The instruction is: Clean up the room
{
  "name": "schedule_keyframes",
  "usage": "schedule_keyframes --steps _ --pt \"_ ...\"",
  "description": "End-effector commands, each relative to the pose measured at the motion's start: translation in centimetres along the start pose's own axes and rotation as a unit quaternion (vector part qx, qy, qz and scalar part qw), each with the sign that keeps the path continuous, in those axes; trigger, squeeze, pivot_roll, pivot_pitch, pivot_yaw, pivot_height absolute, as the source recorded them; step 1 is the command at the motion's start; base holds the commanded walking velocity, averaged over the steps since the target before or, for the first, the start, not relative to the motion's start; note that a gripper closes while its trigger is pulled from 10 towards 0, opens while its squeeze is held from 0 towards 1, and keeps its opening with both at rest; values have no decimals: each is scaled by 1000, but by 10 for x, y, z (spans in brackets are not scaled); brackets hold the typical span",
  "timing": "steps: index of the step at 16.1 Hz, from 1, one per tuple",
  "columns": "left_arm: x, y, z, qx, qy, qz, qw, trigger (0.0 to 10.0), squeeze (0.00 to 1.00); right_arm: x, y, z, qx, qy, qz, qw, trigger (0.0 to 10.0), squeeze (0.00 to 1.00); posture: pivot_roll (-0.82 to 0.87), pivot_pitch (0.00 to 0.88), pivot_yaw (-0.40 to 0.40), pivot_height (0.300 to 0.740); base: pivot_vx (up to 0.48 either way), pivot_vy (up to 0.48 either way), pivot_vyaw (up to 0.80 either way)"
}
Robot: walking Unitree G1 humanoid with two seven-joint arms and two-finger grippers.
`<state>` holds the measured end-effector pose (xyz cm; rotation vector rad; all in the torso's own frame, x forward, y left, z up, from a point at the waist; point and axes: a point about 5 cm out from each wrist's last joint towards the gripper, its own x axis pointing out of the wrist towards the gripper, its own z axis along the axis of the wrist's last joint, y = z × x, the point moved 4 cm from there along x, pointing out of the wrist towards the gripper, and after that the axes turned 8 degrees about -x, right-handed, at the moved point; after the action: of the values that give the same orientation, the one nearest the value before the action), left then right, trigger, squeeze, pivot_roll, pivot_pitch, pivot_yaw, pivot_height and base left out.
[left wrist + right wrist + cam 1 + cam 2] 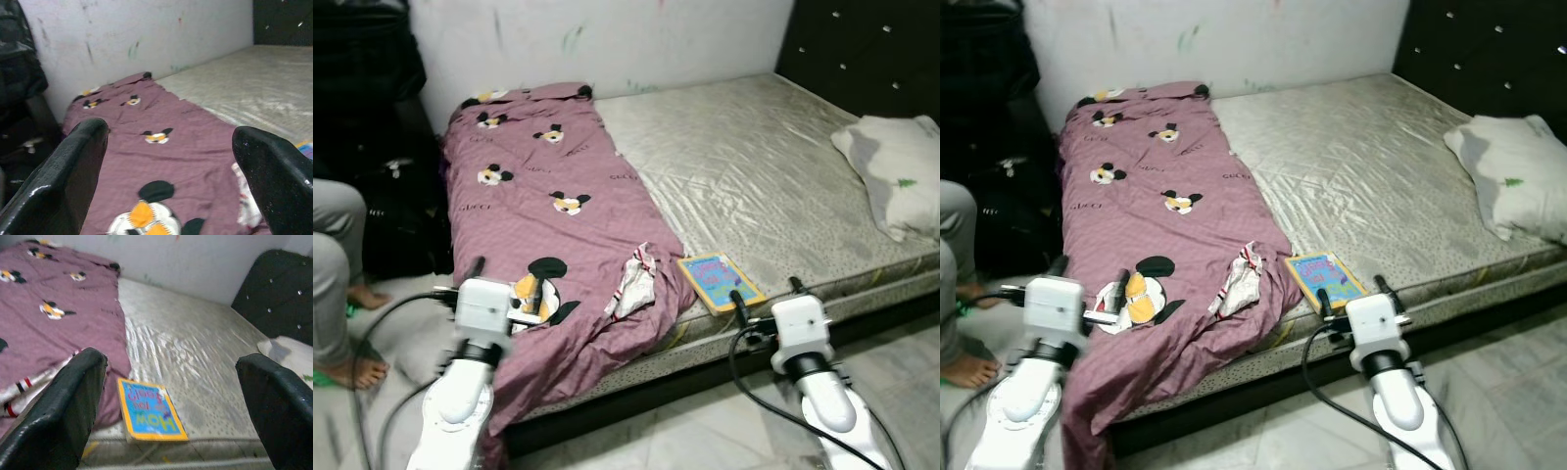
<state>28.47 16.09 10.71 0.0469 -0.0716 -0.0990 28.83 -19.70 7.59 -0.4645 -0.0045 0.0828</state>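
A purple blanket [548,220] with cartoon mice covers the left side of the bare mattress [754,166] and hangs over its front edge. A crumpled white cloth with red stripes [634,279] lies on the blanket's right edge. Beside it, near the mattress front edge, lies a book [720,281] with a yellow border and blue cover. My left gripper [507,279] is open, well above the blanket's front part. My right gripper [766,294] is open, just in front of the book [150,410] with nothing between its fingers.
A white pillow [896,171] lies at the mattress's right end by the black tufted headboard [871,49]. A seated person's legs and bare foot [357,370] are at the left, beside dark bags [372,147]. Pale tiled floor [705,431] runs along the bed's front.
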Motion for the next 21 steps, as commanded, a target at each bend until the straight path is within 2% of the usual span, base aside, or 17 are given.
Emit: schedule_keyframes --steps 1,5,7,8,9,10,13,16,21 --pt "1 4 2 2 -1 0 1000 10000 0 0 0 4 5 -2 0 1000 10000 0 -41 0 21 740 0 0 0" --pt "3 1 2 5 -2 -6 1000 10000 0 2 7 19 21 -7 9 1000 10000 0 -49 0 21 740 0 0 0" --pt "3 1 2 6 -3 -7 1000 10000 0 4 13 21 52 -3 15 999 10000 0 -49 0 21 740 0 0 0" --pt "4 0 3 6 -4 -7 1000 10000 0 8 21 33 157 -7 19 987 10000 0 -45 0 20 740 0 0 0" --pt "5 0 4 5 -6 -6 1000 10000 0 11 26 47 200 -19 28 979 10000 0 -44 0 21 740 0 0 0" --pt "5 0 5 5 -7 -5 1000 10000 0 13 31 57 221 -30 36 974 10000 0 -44 0 21 740 0 0 0" --pt "5 0 4 8 -4 -4 1000 10000 0 11 39 63 179 -42 56 981 10000 0 -44 0 21 740 0 0 0" --pt "6 -1 3 8 -2 -6 1000 10000 0 11 37 58 182 -26 54 982 10000 0 -44 0 21 740 0 0 381" --pt "5 1 3 3 -2 -1 1000 10000 0 11 39 57 173 -19 59 983 10000 0 -40 0 17 740 0 -49 0"
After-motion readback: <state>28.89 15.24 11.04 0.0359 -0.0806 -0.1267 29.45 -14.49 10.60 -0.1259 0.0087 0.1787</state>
